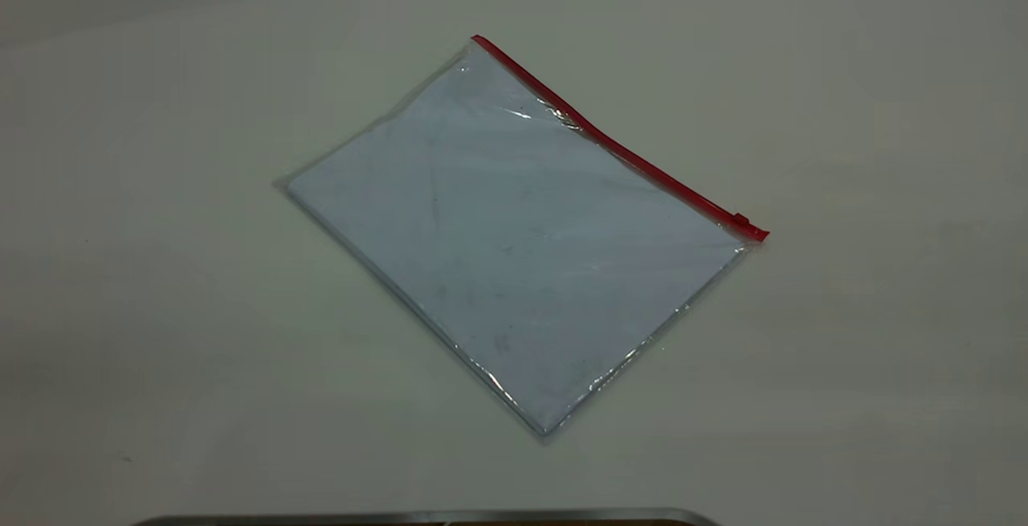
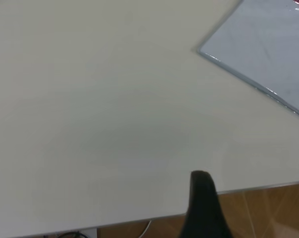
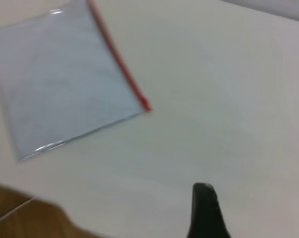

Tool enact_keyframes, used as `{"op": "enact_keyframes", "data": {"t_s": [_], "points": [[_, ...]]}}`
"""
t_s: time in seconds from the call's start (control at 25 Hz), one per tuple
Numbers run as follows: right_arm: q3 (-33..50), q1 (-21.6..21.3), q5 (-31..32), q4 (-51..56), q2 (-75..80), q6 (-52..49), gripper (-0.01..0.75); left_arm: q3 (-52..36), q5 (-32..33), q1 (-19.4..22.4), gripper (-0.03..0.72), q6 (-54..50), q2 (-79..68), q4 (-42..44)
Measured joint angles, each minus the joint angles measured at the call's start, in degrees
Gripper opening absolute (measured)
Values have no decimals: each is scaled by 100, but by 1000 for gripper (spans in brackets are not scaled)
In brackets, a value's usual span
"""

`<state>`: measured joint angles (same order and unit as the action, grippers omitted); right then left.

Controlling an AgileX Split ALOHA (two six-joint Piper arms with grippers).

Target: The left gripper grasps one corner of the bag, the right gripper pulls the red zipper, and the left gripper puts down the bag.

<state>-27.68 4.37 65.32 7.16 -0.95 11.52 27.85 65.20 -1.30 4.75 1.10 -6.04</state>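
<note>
The bag [image 1: 514, 245] lies flat on the white table [image 1: 161, 269], roughly in the middle of it and turned at an angle, so one corner points toward the near edge and another toward the far edge. Pale white-blue sheets show through the clear plastic. The red zipper [image 1: 618, 148] runs along the long edge facing the far right corner of the table, and its small slider tab [image 1: 743, 221] sits at the right-hand end of that strip. Nothing touches the bag; neither arm shows in the exterior view. From the left wrist view, a single dark tip of the left gripper [image 2: 205, 208] hangs over the table's edge, well apart from the bag [image 2: 268, 44]; whether it is open or closed cannot be told. The right gripper [image 3: 205, 210] likewise shows one dark tip above bare table, well clear of the zipper [image 3: 120, 62], its state also impossible to tell.
</note>
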Motion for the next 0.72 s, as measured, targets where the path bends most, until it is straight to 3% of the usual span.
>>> {"op": "enact_keyframes", "data": {"t_s": [0.32, 0.72], "points": [[5, 0, -24, -549, 0, -846, 530, 0, 0, 0, 590, 0, 0, -5], [5, 0, -30, -569, 0, -886, 530, 0, 0, 0, 590, -4, 0, -5]]}}
